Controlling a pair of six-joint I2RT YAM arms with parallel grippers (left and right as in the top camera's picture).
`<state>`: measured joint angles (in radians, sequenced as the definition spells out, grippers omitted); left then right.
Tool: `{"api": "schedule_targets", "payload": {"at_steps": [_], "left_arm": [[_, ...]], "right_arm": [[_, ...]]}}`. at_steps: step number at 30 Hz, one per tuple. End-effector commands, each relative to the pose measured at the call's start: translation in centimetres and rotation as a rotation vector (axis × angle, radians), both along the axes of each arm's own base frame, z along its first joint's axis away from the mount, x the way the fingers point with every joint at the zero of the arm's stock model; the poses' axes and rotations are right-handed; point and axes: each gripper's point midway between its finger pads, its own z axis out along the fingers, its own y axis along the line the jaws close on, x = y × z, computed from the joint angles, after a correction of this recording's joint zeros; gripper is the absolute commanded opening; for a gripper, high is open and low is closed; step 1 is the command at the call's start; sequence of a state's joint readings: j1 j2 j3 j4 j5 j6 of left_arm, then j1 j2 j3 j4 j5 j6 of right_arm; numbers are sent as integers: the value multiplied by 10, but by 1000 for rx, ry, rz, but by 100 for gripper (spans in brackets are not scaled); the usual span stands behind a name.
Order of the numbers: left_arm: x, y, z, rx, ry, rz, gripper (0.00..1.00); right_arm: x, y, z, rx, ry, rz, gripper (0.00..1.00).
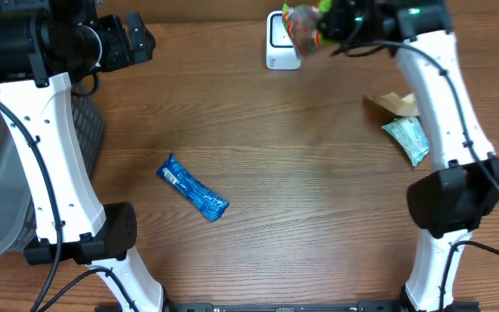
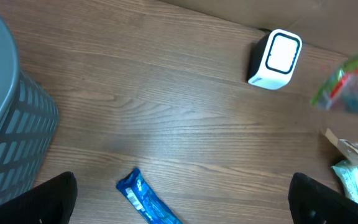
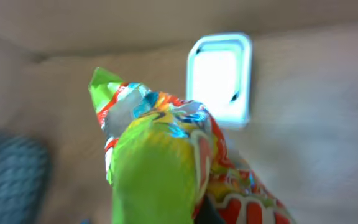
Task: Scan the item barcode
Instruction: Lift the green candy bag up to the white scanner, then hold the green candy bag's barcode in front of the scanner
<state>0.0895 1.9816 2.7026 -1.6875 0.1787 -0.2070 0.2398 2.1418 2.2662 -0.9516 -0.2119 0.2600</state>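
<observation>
Presenting step: right tool (image 1: 322, 28) pinches the crinkly green-and-red snack packet (image 1: 301, 24) near the white box scanner (image 1: 277, 54); its barcode probably needs turning windowward.

Green-red-orange snack packet (image 3: 160, 158) — white scanner (image 2: 275, 59), blue wrapper (image 1: 192, 188) — brown wood-grain table (image 1: 319, 191).

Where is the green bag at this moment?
In the overhead view the green bag is at the top, right of centre, held by the right pincer. It overlaps the right side of the white scanner.
</observation>
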Motion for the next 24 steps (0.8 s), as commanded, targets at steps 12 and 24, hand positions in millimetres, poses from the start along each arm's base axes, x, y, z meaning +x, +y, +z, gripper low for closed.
{"api": "schedule_targets", "payload": {"at_steps": [12, 24], "left_arm": [[2, 2, -3, 7, 7, 2, 100], [2, 2, -3, 7, 8, 2, 100]], "right_arm": [[74, 21, -28, -641, -396, -192, 4], [81, 26, -24, -771, -466, -196, 4]]}}
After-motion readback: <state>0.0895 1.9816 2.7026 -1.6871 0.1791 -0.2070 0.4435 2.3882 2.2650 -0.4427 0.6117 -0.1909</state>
